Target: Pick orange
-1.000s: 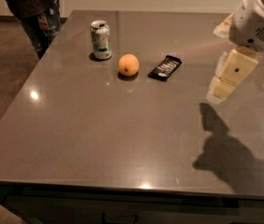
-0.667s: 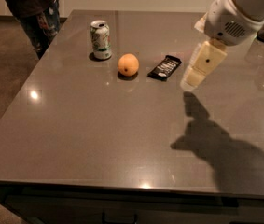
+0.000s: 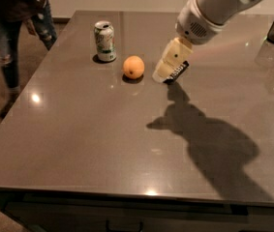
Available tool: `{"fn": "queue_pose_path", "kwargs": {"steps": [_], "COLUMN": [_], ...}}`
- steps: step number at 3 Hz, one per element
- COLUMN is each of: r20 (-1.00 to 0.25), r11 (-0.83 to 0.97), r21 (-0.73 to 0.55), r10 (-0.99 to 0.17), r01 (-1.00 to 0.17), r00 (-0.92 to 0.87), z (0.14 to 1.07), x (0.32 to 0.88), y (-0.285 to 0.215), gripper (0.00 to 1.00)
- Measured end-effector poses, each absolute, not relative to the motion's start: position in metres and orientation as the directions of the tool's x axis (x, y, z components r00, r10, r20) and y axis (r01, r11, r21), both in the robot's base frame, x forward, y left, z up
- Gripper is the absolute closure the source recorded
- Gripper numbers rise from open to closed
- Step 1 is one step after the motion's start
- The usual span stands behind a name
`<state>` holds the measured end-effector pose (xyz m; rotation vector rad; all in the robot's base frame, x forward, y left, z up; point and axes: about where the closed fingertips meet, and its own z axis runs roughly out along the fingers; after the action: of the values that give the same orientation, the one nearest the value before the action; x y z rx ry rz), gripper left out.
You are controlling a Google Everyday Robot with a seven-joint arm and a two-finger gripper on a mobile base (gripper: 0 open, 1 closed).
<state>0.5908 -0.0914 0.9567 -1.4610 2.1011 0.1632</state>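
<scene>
The orange [image 3: 133,67] sits on the far half of the surface [image 3: 102,144], with a soda can [image 3: 105,41] to its left and a dark snack bar [image 3: 179,72] to its right. The three lie apart, so we have room to come in from the right. Our claw [image 3: 161,75] hangs just right of the orange, partly covering the bar. It slants down and left from an arm reaching in from the far right, well above the surface. The claw is open.
</scene>
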Motion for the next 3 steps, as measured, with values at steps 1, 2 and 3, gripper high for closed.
{"fn": "queue_pose_path", "kwargs": {"steps": [1, 2, 3], "r20": [-0.537, -0.540, -0.543], "r11": [0.423, 0.440, 0.455], "r21": [-0.199, -0.190, -0.170], "r10": [-0.802, -0.793, -0.784], "r01": [-0.884, -0.878, -0.874], "r00": [-0.263, -0.281, -0.302], "z": [0.935, 0.920, 0.902], "x": [0.626, 0.648, 0.668], "y": [-0.060, -0.043, -0.024], "gripper": [0.00, 0.00, 0.00]}}
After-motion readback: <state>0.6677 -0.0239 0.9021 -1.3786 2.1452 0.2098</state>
